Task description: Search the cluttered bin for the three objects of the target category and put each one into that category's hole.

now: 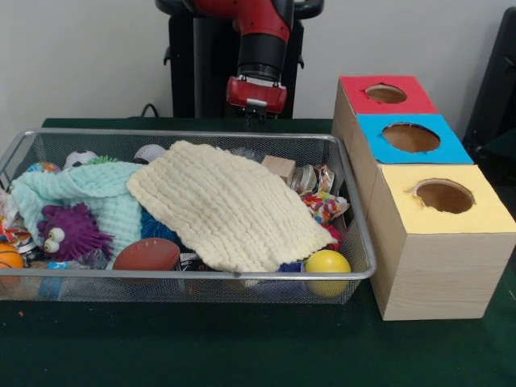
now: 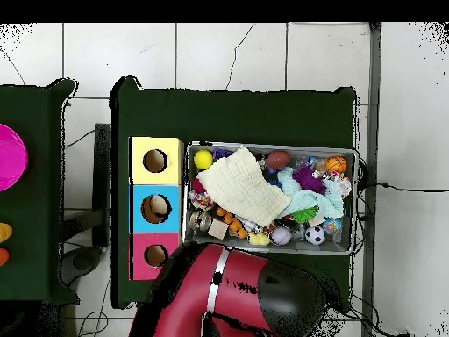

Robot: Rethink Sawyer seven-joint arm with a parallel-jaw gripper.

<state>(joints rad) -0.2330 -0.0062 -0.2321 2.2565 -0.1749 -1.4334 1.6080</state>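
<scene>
You are still at the search step. The gripper (image 1: 256, 107) hangs above the far rim of the wire bin (image 1: 367, 242); whether the jaws are open or closed you cannot tell. No target category is marked, and nothing is held. The cream cloth (image 1: 226, 205) covers the bin's middle, hiding much. The yellow ball (image 1: 327, 262) lies in the near corner beside the yellow-topped box (image 1: 484, 214). Your next move likely means shifting the cloth aside.
</scene>
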